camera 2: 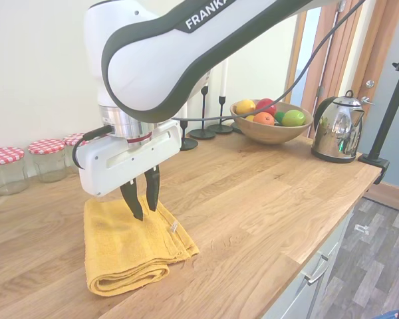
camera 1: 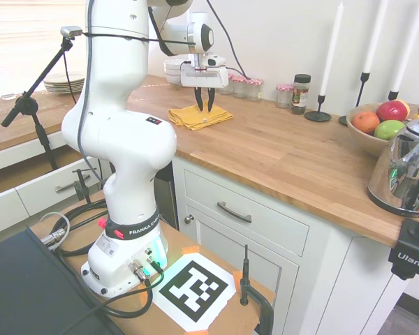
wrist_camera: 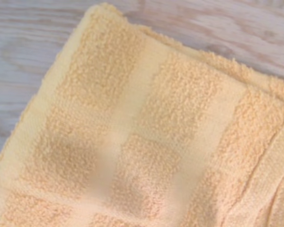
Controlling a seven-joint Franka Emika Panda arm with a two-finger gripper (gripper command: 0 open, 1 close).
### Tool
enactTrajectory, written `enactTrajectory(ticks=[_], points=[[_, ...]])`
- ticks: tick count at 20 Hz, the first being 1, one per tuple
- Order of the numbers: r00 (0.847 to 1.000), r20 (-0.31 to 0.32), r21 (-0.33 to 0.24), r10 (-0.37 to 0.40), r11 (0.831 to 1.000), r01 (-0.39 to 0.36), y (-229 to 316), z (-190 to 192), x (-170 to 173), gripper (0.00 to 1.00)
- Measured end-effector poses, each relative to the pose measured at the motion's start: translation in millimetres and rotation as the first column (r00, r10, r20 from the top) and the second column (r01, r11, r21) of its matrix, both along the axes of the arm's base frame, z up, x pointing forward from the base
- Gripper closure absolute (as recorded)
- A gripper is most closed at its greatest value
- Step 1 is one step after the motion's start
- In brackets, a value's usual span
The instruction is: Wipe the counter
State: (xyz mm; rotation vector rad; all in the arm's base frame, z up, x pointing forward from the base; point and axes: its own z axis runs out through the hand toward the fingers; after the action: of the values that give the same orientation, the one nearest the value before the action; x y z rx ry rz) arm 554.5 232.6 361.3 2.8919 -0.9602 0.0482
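The counter (camera 1: 279,153) is a long warm-brown wooden top over white cabinets, also seen up close in the second exterior view (camera 2: 253,199). A folded yellow towel (camera 1: 199,116) lies on it toward the back wall. My gripper (camera 1: 205,107) points straight down over the towel (camera 2: 120,252), with its dark fingertips (camera 2: 138,214) at or just above the cloth. The gripper (camera 2: 145,211) is open by a narrow gap with nothing between the fingers. In the wrist view the towel (wrist_camera: 142,132) fills nearly the whole picture, with bare wood at one corner.
Jars with red-checked lids (camera 2: 6,169) stand along the wall behind the towel. Further along are a spice jar (camera 1: 301,93), black candlesticks (camera 1: 318,112), a wooden fruit bowl (camera 2: 269,129) and a steel kettle (camera 2: 337,129). Stacked plates (camera 1: 64,82) sit on the far counter.
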Motion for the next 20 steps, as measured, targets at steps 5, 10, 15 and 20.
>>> enactTrajectory(ticks=[5,10,15,20], points=[[1.000,-0.008,0.002,0.001,1.000,-0.001,-6.7,-3.2,1.0,0.00],[1.000,-0.009,0.004,-0.001,1.000,0.001,-9.4,-4.1,1.8,0.00],[1.000,-0.009,0.005,0.001,1.000,-0.001,-8.0,-4.4,1.0,0.00],[1.000,-0.008,0.007,0.006,1.000,-0.006,-5.4,-3.5,-0.1,0.00]])
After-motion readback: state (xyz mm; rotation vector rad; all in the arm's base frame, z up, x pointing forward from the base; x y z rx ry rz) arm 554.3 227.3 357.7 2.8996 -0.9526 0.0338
